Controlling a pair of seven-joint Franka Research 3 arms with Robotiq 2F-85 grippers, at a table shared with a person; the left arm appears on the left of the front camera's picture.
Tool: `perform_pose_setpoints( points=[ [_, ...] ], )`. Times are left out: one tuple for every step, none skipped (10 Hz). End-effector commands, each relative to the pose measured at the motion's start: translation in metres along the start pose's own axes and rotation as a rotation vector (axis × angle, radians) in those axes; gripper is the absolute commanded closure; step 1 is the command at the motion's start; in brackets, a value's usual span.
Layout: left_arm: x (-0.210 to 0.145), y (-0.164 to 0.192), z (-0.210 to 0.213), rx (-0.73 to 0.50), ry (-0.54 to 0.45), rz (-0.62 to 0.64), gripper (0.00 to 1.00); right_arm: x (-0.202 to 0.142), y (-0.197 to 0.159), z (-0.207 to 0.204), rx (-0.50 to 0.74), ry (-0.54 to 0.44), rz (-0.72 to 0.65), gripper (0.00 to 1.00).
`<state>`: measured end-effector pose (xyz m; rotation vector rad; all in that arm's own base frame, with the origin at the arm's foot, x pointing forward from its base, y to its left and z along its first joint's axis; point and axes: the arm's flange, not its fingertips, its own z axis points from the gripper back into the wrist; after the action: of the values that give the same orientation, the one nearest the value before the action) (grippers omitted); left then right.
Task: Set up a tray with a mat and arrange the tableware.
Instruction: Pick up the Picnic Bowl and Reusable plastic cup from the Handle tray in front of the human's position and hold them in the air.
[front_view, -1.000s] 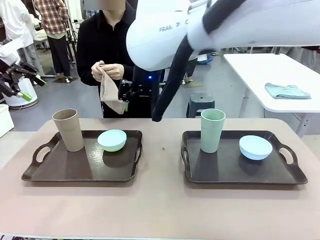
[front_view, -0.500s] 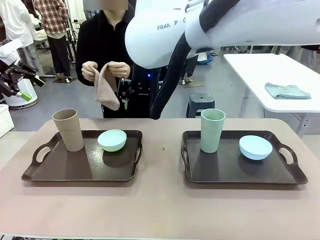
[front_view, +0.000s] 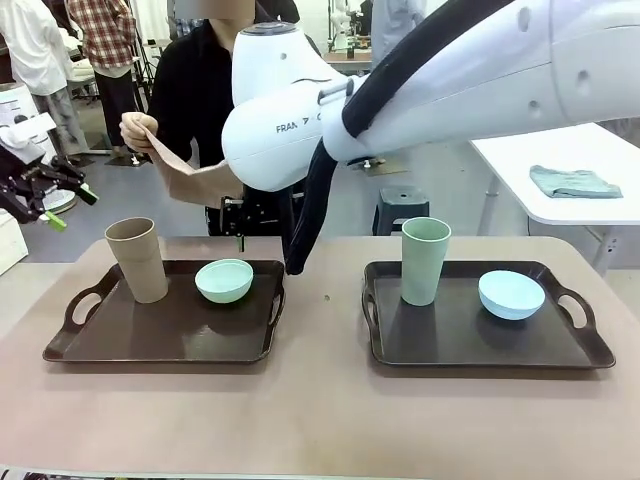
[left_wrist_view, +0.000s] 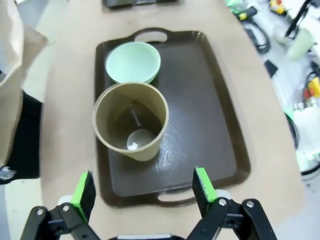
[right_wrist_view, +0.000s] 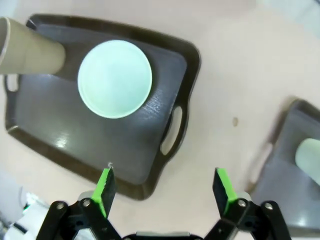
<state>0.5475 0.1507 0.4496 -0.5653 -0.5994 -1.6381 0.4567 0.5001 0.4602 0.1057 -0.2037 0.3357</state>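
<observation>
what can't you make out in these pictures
Front view: the tan fabric mat in the person's hand is partly covered by the white right arm.
Right wrist view: the pale green tapered cup is cut off by the picture's edge.
Left wrist view: a pale spot inside the tan tapered cup could be glare or an object.

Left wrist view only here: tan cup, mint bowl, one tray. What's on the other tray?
Observer: The right tray holds a pale green cup and a light blue bowl.
Operator: Mat down anywhere?
Observer: No. The person across the table holds a tan cloth in the air.
Operator: Right gripper?
Observer: The right gripper is open and empty, above the left tray near the mint bowl.
</observation>
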Motion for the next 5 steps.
perform_pose_setpoints(
  points=[
    [-0.011,0.003,-0.01,-0.028,-0.02,-0.008,0.0,0.019,0.009,-0.008,-0.034,-0.006,-0.026,0.0],
    [-0.017,0.002,-0.026,-0.021,-0.044,0.011,0.0,0.019,0.009,-0.015,-0.039,-0.003,-0.015,0.0],
    [-0.022,0.003,-0.035,-0.012,-0.065,0.049,0.0,0.024,0.011,-0.023,-0.039,0.006,-0.005,0.0],
    [-0.024,0.004,-0.041,0.013,-0.063,0.122,0.0,0.024,0.01,-0.03,-0.044,0.022,0.019,0.0],
    [-0.017,0.0,-0.028,0.01,-0.007,0.177,0.0,0.014,-0.001,-0.017,0.043,0.047,0.039,0.0]
  ],
)
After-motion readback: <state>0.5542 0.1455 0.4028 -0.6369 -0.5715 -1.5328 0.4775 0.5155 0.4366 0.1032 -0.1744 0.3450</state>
